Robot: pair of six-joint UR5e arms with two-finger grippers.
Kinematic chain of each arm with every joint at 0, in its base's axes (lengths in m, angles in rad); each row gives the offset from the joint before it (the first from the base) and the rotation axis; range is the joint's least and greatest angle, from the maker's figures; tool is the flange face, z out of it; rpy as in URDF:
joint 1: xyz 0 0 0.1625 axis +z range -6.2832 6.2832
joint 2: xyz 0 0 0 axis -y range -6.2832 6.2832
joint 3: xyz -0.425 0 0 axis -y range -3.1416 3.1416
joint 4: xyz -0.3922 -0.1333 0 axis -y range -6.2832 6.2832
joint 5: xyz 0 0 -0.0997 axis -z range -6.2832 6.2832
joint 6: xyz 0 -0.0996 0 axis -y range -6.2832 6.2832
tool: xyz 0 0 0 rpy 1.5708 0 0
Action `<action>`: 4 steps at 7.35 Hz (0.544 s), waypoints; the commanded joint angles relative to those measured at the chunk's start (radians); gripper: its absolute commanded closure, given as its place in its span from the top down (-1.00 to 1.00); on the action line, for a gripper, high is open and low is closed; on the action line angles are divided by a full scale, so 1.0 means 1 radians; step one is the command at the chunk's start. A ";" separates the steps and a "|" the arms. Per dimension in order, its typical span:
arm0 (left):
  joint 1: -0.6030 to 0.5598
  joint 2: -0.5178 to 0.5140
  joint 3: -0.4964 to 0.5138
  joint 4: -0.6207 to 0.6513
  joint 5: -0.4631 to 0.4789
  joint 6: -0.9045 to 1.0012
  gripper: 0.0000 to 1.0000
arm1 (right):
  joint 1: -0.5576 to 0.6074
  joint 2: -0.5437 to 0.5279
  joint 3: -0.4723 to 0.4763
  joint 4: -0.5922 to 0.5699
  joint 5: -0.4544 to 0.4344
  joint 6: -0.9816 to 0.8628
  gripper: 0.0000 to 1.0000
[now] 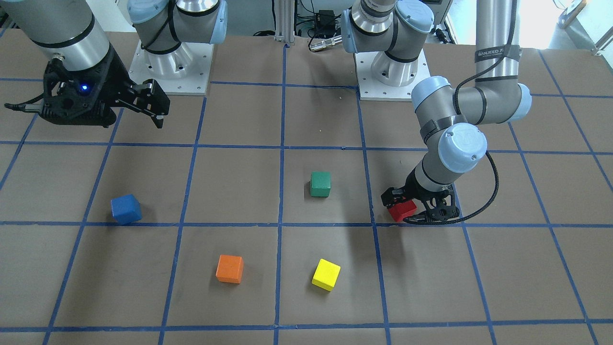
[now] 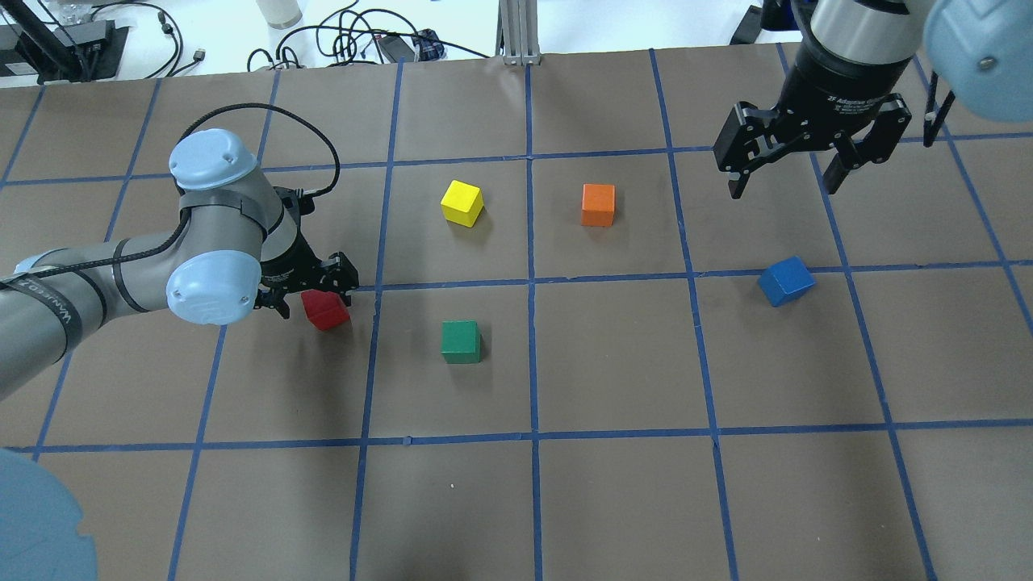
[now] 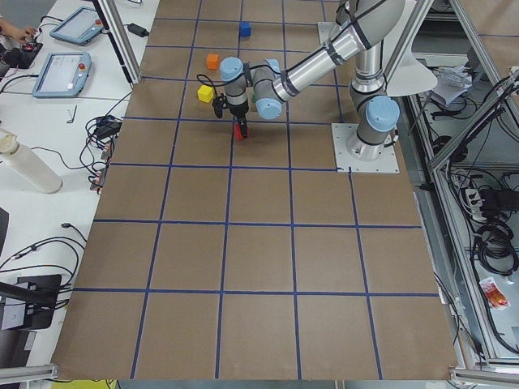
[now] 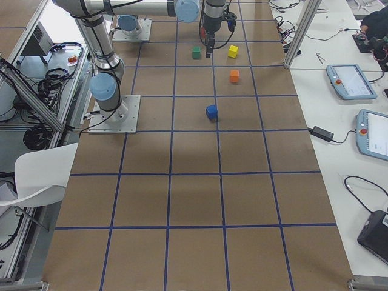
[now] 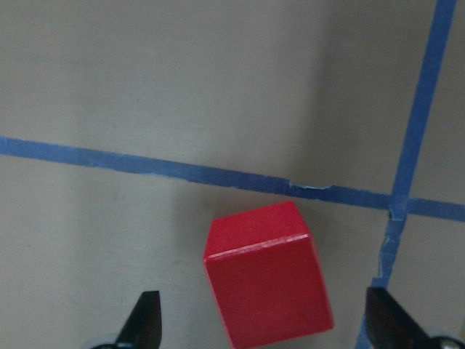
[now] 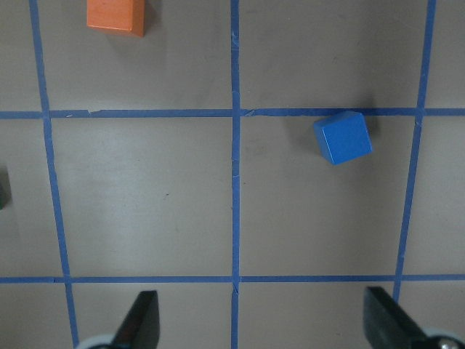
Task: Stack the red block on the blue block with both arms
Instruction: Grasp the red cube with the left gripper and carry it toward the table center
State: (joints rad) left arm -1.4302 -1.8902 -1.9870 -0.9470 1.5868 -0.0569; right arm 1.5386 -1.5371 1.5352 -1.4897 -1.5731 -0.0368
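Note:
The red block (image 2: 326, 311) sits on the brown table, at the left in the overhead view and between my left fingers in the left wrist view (image 5: 267, 283). My left gripper (image 2: 311, 294) is down at the table and straddles it. Its jaws are open, with a gap on each side of the block. The blue block (image 2: 785, 280) lies turned on the right side, alone, and shows in the right wrist view (image 6: 343, 137). My right gripper (image 2: 787, 181) hangs open and empty high above the table, beyond the blue block.
A green block (image 2: 461, 341) sits right of the red one. A yellow block (image 2: 462, 202) and an orange block (image 2: 598, 204) lie farther out near the middle. Blue tape lines grid the table. The arm bases (image 1: 392, 72) stand at the robot's edge.

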 commanded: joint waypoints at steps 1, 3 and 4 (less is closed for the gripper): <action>0.001 -0.009 0.004 0.002 -0.001 0.003 0.16 | 0.000 0.000 0.000 -0.001 -0.001 -0.002 1.00; -0.001 -0.001 0.025 0.004 -0.010 0.047 -0.54 | 0.000 0.000 0.000 0.000 -0.001 0.000 1.00; -0.010 -0.001 0.084 -0.021 -0.007 0.098 -0.49 | 0.000 0.000 0.000 0.000 0.001 0.000 1.00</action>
State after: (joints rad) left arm -1.4328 -1.8939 -1.9549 -0.9488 1.5801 -0.0123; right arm 1.5386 -1.5371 1.5355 -1.4897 -1.5736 -0.0370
